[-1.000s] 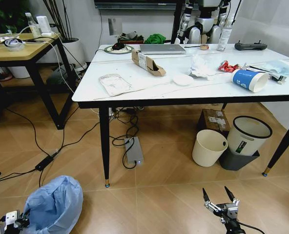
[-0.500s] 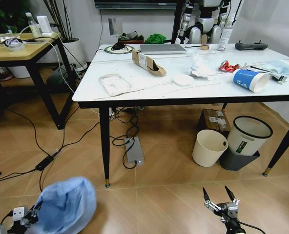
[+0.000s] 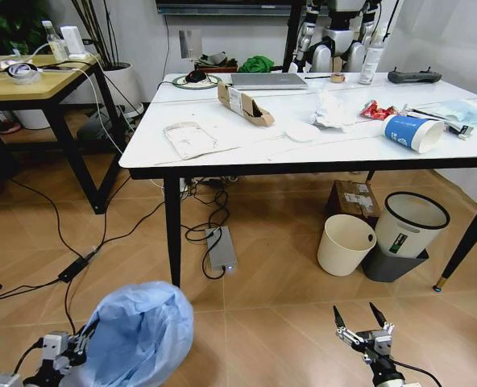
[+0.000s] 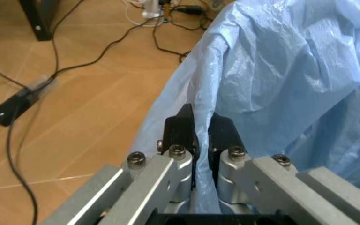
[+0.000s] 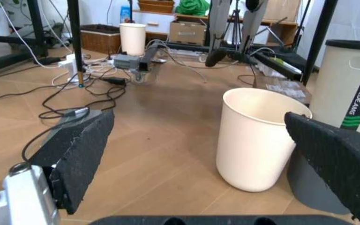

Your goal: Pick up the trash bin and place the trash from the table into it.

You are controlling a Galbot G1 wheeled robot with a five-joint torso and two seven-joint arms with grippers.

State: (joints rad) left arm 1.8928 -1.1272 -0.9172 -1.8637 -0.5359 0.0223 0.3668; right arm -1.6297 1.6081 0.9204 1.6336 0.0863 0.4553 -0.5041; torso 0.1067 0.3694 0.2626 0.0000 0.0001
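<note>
At the lower left of the head view the trash bin (image 3: 138, 334) shows crinkled light blue. The surface (image 3: 222, 137) across the upper frame is white, faintly veined, on black legs. On it lie a brown cardboard box (image 3: 245, 103), white tissues (image 3: 332, 110), a red wrapper (image 3: 375, 110) and a blue-and-white cup (image 3: 412, 131). Beneath stand a cream bucket (image 3: 346, 244) and a white bin (image 3: 410, 223) rimmed black. The floor (image 3: 263, 322) is warm brown wood.
</note>
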